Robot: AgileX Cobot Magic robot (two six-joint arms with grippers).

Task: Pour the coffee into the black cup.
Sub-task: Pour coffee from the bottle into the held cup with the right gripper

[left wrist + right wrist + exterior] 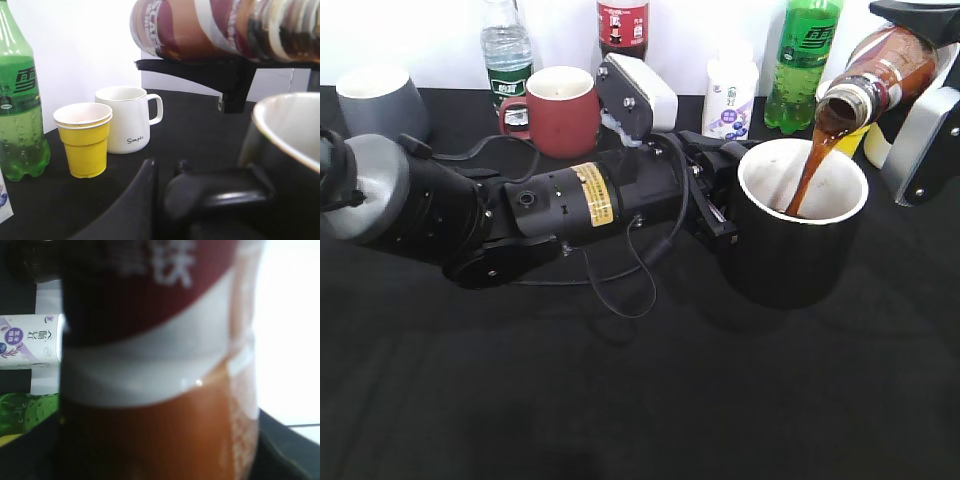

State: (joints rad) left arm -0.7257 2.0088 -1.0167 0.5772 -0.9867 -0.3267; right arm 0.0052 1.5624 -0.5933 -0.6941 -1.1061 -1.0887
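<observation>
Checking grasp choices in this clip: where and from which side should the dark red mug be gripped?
Grip the dark red mug by its loop handle, which sticks out on its left side in the exterior view. Come from that side; the left arm's body lies across the front.

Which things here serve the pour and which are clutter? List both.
In use: coffee bottle, tipped and pouring; black cup; left gripper at the cup; right gripper holding the bottle.

Clutter: red mug, grey mug, white mug, yellow cup, green bottle, water bottle.
</observation>
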